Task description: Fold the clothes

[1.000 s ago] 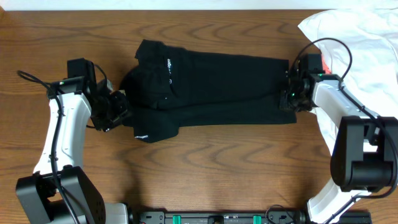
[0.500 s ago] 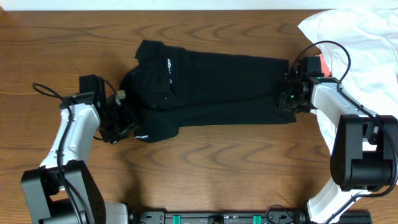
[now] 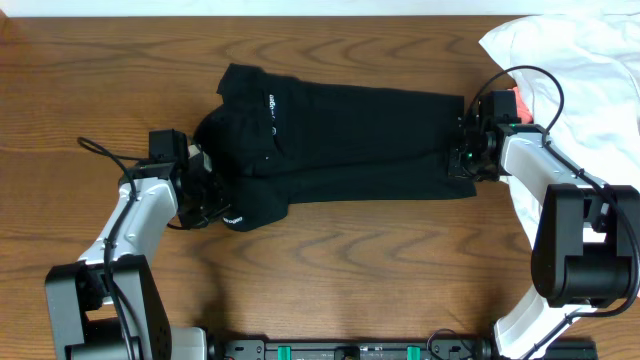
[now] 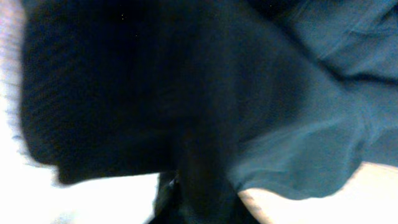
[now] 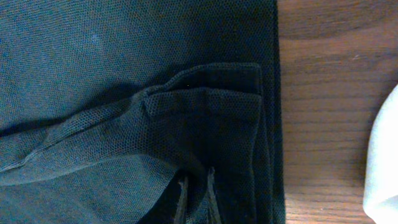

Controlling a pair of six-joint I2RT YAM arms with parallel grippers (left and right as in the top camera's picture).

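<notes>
Across the middle of the table point(image 3: 350, 280), the clothes point(image 3: 350, 140) lie as a long black band, already doubled lengthwise, with stacked hems showing in the right wrist view. The left end is bunched and uneven, so you have the crosswise folds and some smoothing left; I judge you near halfway.

Your left gripper point(image 3: 212, 203) is clenched on the lower-left flap by the small white print, though its wrist view is too blurred to confirm the bite. Your right gripper point(image 3: 466, 158) pinches the right-hand edge, fingers close together on the cloth.

A white garment point(image 3: 580, 50) fills the far right corner, with a coral-pink garment point(image 3: 520, 102) peeking out just beside your right wrist. Both crowd that end.
</notes>
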